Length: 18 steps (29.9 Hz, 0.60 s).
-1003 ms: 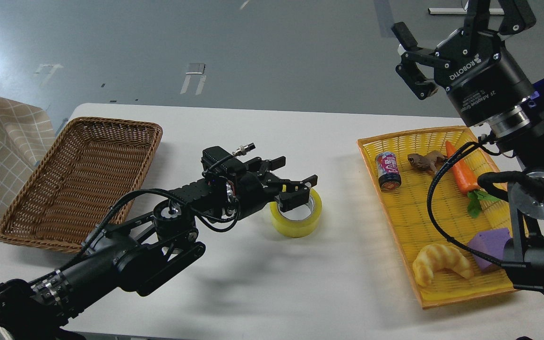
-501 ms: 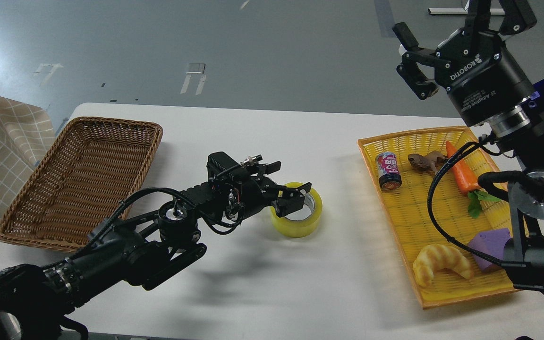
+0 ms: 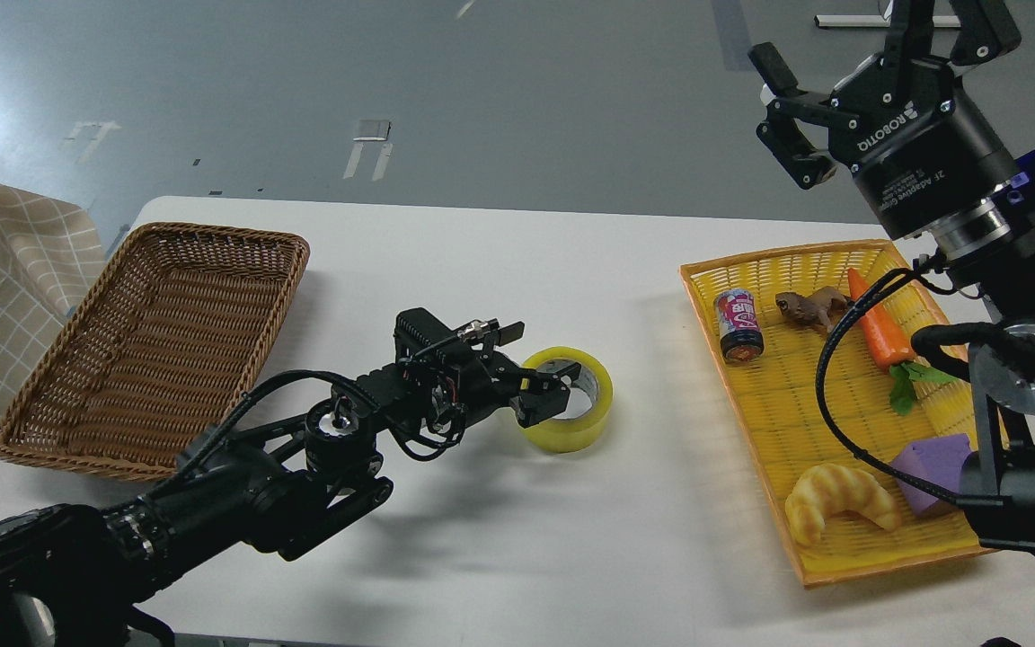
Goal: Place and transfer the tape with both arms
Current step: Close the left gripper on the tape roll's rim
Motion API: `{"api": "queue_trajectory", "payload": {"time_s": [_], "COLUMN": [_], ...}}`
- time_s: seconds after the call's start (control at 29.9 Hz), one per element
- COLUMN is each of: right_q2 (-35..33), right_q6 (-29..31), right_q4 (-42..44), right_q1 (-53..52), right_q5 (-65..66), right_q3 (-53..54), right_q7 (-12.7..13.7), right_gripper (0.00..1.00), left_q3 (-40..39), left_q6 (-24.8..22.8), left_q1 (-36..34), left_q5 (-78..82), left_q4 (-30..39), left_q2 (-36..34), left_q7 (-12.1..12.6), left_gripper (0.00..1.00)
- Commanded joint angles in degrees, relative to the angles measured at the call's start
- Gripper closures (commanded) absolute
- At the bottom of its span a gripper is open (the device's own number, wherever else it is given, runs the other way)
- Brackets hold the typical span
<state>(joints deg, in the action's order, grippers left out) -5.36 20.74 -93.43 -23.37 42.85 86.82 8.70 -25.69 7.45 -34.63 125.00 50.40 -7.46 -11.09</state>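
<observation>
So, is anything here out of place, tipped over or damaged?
Only small things. The can lies on its side in the yellow tray. The tape sits alone on the table, left claw at it. Nothing spilled or broken.

Right gripper (image 3: 850,67): white "ROBOTIQ" on the black body just behind the fingers (image 3: 782,85), lettering running diagonally. Further back from the fingers, on the round black housing, small white line "2F Adaptive Gripper"; smaller print beneath it too small to read. Can (image 3: 738,325) in the yellow tray (image 3: 787,431): pink and white label with characters, not legible. Left gripper (image 3: 543,382): no readable marking near its fingers. Nothing else readable.
</observation>
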Motion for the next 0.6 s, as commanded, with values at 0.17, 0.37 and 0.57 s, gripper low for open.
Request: {"api": "queue_trajectory", "payload": {"time_s": [0.17, 0.37, 0.57], "right_q2": [0.1, -0.1, -0.5], "right_q6": [-0.3, -0.4, -1.0], "right_q4": [0.0, 0.0, 0.0], "right_q1": [0.8, 2.2, 2.2], "right_q5": [0.0, 0.1, 0.1], "right_q3": [-0.2, -0.3, -0.2], "right_q7": [0.0, 0.4, 0.5], "right_gripper": [0.00, 0.00, 0.00], "left_q3": [1.3, 1.4, 1.4], "left_q6": [1.8, 3.4, 3.5], "left_q1": [0.4, 1.6, 1.6], "left_q5": [0.0, 0.0, 0.0], "left_q4": [-1.8, -2.1, -2.1], "left_q2": [0.1, 0.1, -0.1], "left_q7": [-3.2, -3.4, -3.8], "left_gripper": [0.03, 0.19, 0.43]}}
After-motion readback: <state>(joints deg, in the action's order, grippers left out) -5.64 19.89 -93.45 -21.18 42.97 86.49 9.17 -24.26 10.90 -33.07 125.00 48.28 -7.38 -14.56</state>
